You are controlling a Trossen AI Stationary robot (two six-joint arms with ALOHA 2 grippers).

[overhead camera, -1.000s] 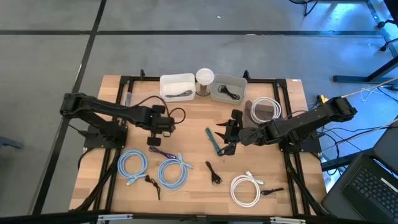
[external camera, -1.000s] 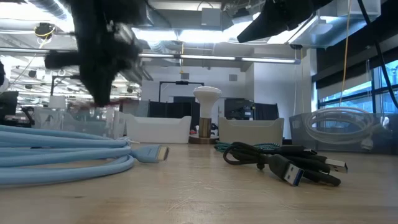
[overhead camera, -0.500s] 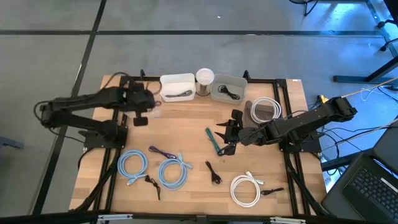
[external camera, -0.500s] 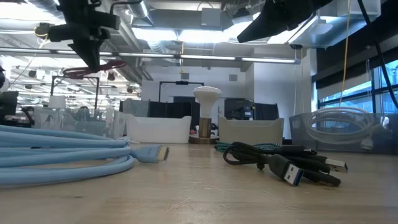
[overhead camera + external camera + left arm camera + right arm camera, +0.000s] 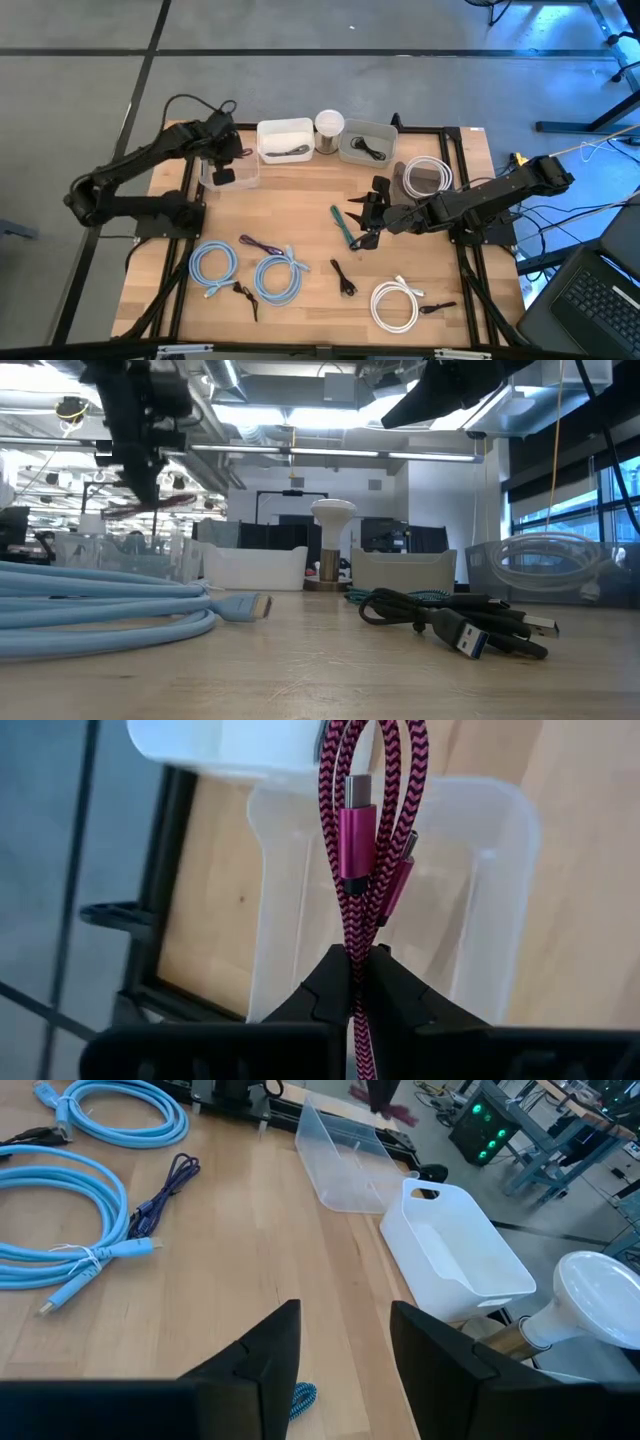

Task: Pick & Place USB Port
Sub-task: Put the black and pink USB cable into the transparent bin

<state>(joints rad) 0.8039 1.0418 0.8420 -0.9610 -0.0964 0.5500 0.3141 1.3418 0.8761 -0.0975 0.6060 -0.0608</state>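
Pick done, place pending: left pincer was clamped on the magenta braided cable, dangling just above the clear bin at the worktop's far-left edge, not yet released. Since a second ago that arm swung from mid-worktop back over the bin. Right pincer waited mid-worktop, fingers apart, unmoved. Several other cables left.

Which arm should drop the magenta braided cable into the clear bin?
Left. The left gripper already pinches the magenta braided cable, hanging it right above the clear bin. The right gripper waits mid-table, jaws open and empty.
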